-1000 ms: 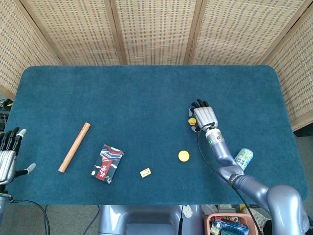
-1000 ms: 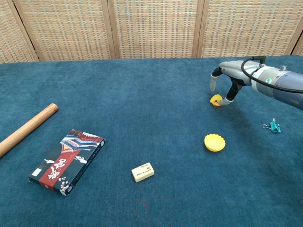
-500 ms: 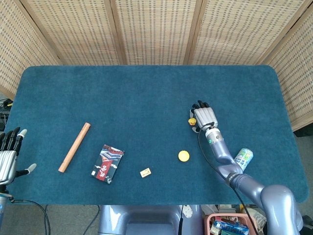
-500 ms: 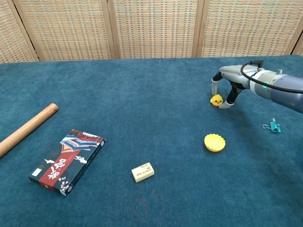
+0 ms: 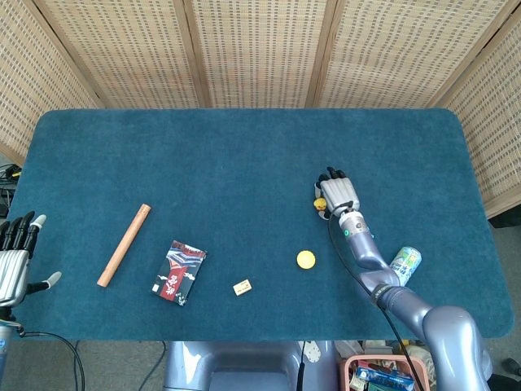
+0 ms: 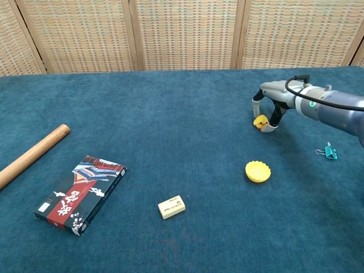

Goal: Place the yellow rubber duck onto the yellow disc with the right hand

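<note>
— Where is my right hand (image 6: pixel 271 100) at this moment?

— I have it arched low over the yellow rubber duck (image 6: pixel 260 121), fingers curled down around it; a fingertip stands close on each side. The duck sits on the blue table (image 6: pixel 170 114). I cannot tell from either camera whether the fingers actually press on it or only cage it.

— And the yellow disc (image 6: pixel 258 171)?

— On the cloth, apart from the duck on the side nearer to me, with nothing on it. From the head view the duck (image 5: pixel 320 204) peeks out at the left edge of the hand (image 5: pixel 338 194), and the disc (image 5: pixel 305 259) lies below it.

— What else lies around the duck?

— A green binder clip (image 6: pixel 328 151) to its right, nearer to me. A can (image 5: pixel 404 264) is to the right of the disc, toward the table's right edge. Far left of the duck: a small cream block (image 6: pixel 171 207), a dark patterned box (image 6: pixel 80 193), then a wooden dowel (image 6: pixel 32 154).

— My left hand (image 5: pixel 13 259)?

— Above the table's left edge, far from the duck, fingers spread, holding nothing.
</note>
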Tool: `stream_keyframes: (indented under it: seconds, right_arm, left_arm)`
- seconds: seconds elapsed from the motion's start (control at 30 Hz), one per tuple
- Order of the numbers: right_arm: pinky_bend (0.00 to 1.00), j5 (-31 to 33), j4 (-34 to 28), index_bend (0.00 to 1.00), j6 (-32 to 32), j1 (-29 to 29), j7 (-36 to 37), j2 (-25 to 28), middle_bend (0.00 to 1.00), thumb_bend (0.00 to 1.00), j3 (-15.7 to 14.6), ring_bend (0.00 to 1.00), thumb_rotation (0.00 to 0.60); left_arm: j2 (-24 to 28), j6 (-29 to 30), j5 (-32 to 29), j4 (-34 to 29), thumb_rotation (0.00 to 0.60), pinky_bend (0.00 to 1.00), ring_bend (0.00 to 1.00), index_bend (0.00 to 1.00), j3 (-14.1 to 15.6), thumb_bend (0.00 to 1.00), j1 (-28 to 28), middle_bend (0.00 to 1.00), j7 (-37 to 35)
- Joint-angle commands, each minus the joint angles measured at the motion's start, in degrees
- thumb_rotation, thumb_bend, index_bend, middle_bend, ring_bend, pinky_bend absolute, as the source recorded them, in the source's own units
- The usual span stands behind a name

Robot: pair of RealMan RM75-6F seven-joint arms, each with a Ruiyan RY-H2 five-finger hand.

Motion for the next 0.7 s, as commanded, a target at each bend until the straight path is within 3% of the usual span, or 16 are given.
stream_keyframes:
  seconds: [0.03,0.37,0.7]
  right_arm:
    - [0.11,-0.05,0.44,0.48,-0.24,0.2,0.04,-0.29,0.22,0.2,0.02,0.0,0.6]
    - [0.11,-0.85,-0.42,0.53,1.19,-0.04,-0.33,-0.24,0.26,0.2,-0.12,0.0,0.6]
    - [0.11,-0.5,-9.21,0.53,5.63,-1.52,-3.93,4.12,0.26,0.2,0.43,0.0,0.6]
  left_arm:
    - [0.01,0.03,-0.07,0.03,0.6,0.0,0.0,0.0,-0.06,0.12,0.0,0.0,-0.07]
    - [0.05,-0.08,-0.04,0.09,0.6,0.0,0.0,0.0,-0.01,0.12,-0.06,0.0,-0.42]
    - [0.27,0.08,0.43,-0.1,0.6,0.0,0.0,0.0,0.19,0.12,0.0,0.0,-1.02]
